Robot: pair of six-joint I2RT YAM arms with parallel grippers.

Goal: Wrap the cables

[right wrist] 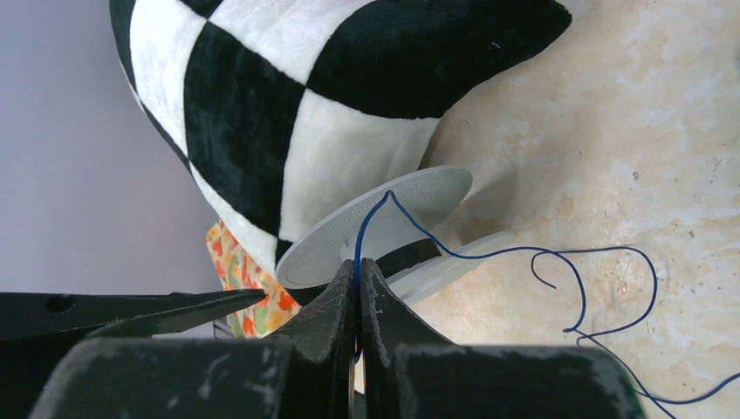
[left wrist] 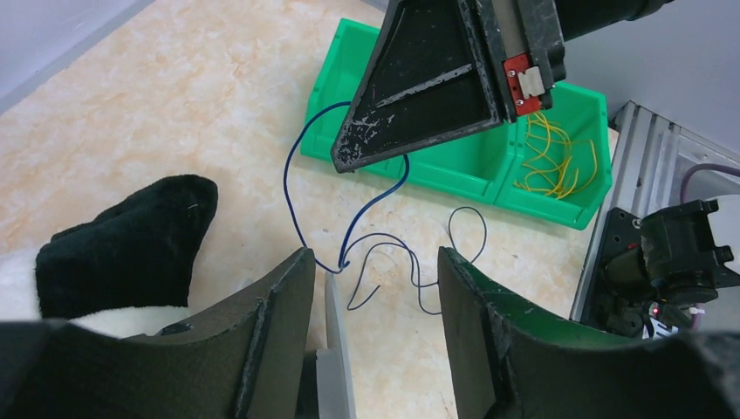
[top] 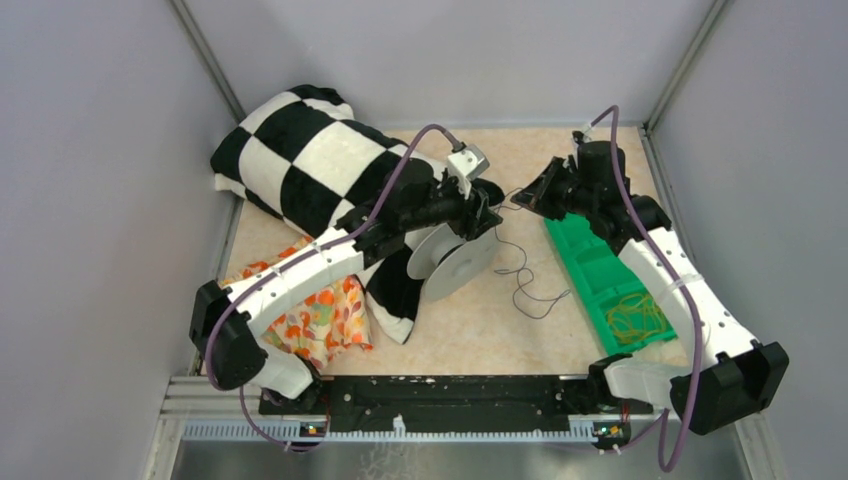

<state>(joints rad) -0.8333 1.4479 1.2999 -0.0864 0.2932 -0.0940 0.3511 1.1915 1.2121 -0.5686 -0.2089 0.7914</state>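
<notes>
Beside one spool (top: 455, 265), one cable (left wrist: 285, 175)

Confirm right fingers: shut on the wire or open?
Shut on the wire. Right wrist view: right fingers meet with no gap, blue wire pinched between their tips.

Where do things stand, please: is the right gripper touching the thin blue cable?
Touching. The right wrist view shows the right gripper shut, with the cable pinched between its jaws.
</notes>
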